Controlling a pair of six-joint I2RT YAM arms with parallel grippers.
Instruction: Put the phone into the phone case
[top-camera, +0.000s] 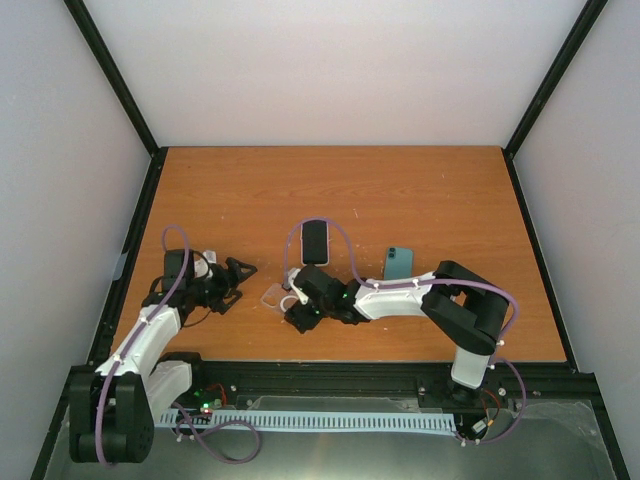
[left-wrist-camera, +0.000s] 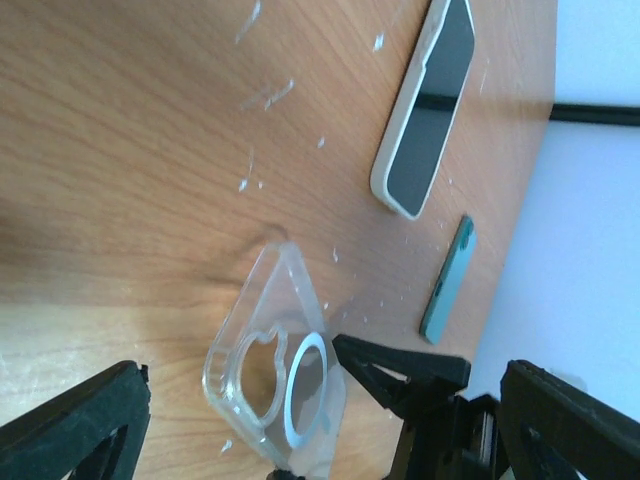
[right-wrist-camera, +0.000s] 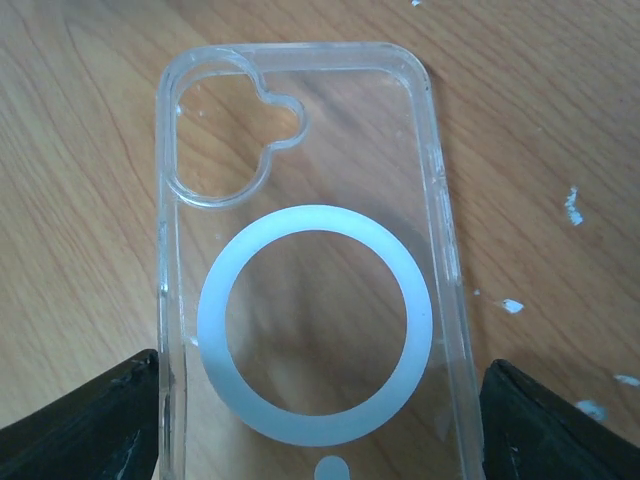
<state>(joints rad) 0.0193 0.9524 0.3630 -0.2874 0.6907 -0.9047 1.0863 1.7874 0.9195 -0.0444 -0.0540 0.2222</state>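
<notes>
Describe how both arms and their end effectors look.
Both the left arm and right arm mix white links with black joints; a purple cable loops along each. The left end effector and right end effector have black, tapered fingers.

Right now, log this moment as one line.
right hand: closed on clear case | left hand: open, beside case, not touching | teal phone: lying free, not yet in case

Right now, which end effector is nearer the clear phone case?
Right. The right end effector grips the clear phone case; the left end effector sits apart, on its left.
</notes>
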